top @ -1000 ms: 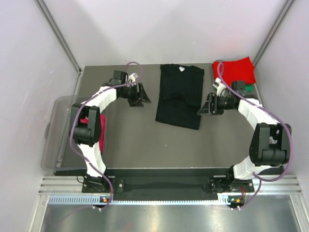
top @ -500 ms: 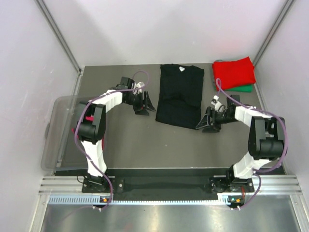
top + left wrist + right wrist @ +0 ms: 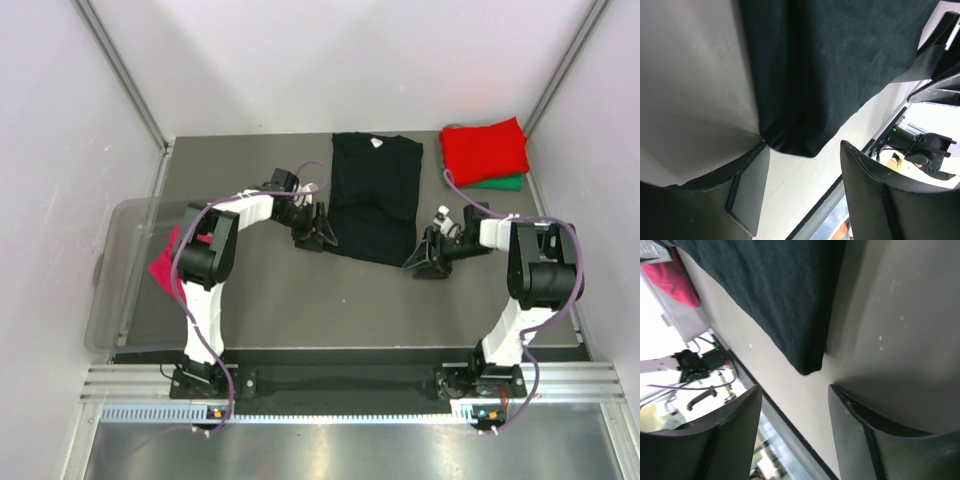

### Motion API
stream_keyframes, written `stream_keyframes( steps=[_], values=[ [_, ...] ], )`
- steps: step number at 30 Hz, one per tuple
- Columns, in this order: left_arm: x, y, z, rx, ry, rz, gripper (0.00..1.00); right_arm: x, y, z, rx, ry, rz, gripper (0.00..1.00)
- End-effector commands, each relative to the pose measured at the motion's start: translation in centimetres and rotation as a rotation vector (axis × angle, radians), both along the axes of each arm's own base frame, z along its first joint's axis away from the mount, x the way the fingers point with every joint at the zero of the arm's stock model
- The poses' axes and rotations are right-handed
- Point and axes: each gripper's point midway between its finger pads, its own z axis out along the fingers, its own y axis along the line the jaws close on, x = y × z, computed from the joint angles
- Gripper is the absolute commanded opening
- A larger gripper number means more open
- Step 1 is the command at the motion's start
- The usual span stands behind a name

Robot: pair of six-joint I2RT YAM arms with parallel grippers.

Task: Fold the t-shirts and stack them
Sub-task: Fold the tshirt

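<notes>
A black t-shirt (image 3: pixel 375 195) lies flat at the back middle of the table, its white neck label at the far end. My left gripper (image 3: pixel 318 235) is low at its near left corner, jaws open; in the left wrist view that corner (image 3: pixel 790 142) sits just ahead of the left gripper (image 3: pixel 805 152). My right gripper (image 3: pixel 416 264) is low at the near right corner, open, and the corner (image 3: pixel 807 367) lies just beyond the right gripper (image 3: pixel 796 390). A folded red t-shirt (image 3: pixel 485 150) rests on a green one (image 3: pixel 508 183) at the back right.
A clear plastic bin (image 3: pixel 115 300) stands on the table's left side with a magenta t-shirt (image 3: pixel 165 265) in it. Metal frame posts rise at both back corners. The table's dark front edge runs just behind the arm bases.
Both grippers have come down and inward to the black shirt's near corners, the left from the left, the right from beside the red stack. The right jaws have narrowed a little.
</notes>
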Motion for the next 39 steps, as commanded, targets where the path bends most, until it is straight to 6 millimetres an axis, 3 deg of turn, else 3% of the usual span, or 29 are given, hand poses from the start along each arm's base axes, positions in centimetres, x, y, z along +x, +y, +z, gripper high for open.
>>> stream_keyframes(
  steps=[1, 6, 10, 11, 15, 18, 20, 23, 27, 28, 29, 30, 34, 39],
  values=[
    [1.5, -0.8, -0.1, -0.014, -0.042, -0.006, 0.63, 1.8, 0.2, -0.8, -0.005, -0.036, 0.005, 0.56],
    [1.6, -1.0, -0.5, -0.011, -0.032, -0.006, 0.56, 2.1, 0.5, -1.5, -0.005, -0.015, 0.014, 0.54],
    [1.1, -0.8, -0.7, -0.005, -0.012, 0.010, 0.42, 2.6, 0.5, -2.0, -0.003, -0.005, 0.005, 0.54],
    [0.7, -0.6, -1.0, -0.002, 0.000, 0.015, 0.34, 2.7, 0.6, -2.2, -0.003, 0.003, 0.004, 0.54],
    [0.3, -0.5, -0.8, -0.001, 0.000, 0.026, 0.22, 3.0, 0.5, -2.7, -0.003, 0.006, 0.006, 0.48],
    [0.1, -0.2, -0.8, 0.010, 0.005, 0.039, 0.00, 3.4, 0.4, -2.9, -0.015, -0.001, 0.005, 0.46],
    [-0.3, -0.1, -1.0, 0.016, 0.015, 0.047, 0.00, 3.5, 0.3, -3.1, -0.021, -0.003, 0.008, 0.44],
    [-0.6, 0.1, -0.8, 0.015, 0.015, 0.063, 0.00, 3.8, 0.4, -3.0, -0.018, -0.018, 0.014, 0.33],
    [-1.3, 0.2, 0.5, -0.009, -0.001, 0.075, 0.00, 4.6, 0.1, -1.8, -0.013, -0.074, 0.033, 0.12],
    [-1.9, 0.3, 0.5, -0.014, 0.013, 0.080, 0.00, 4.7, -0.1, -1.5, -0.011, -0.093, 0.044, 0.03],
    [-2.0, 0.2, 1.0, -0.026, 0.002, 0.083, 0.00, 5.3, -0.2, -0.6, -0.013, -0.125, 0.050, 0.00],
    [-2.0, 0.2, 2.2, -0.041, -0.023, 0.085, 0.00, 5.3, -0.3, -0.2, -0.014, -0.132, 0.055, 0.00],
    [-3.5, 0.5, 3.8, -0.067, -0.035, 0.098, 0.00, 5.4, -0.4, 2.1, -0.021, -0.210, 0.086, 0.00],
    [-4.8, 0.8, 7.1, -0.106, -0.089, 0.091, 0.00, 4.8, -0.3, 6.4, -0.013, -0.328, 0.135, 0.00]
  ],
)
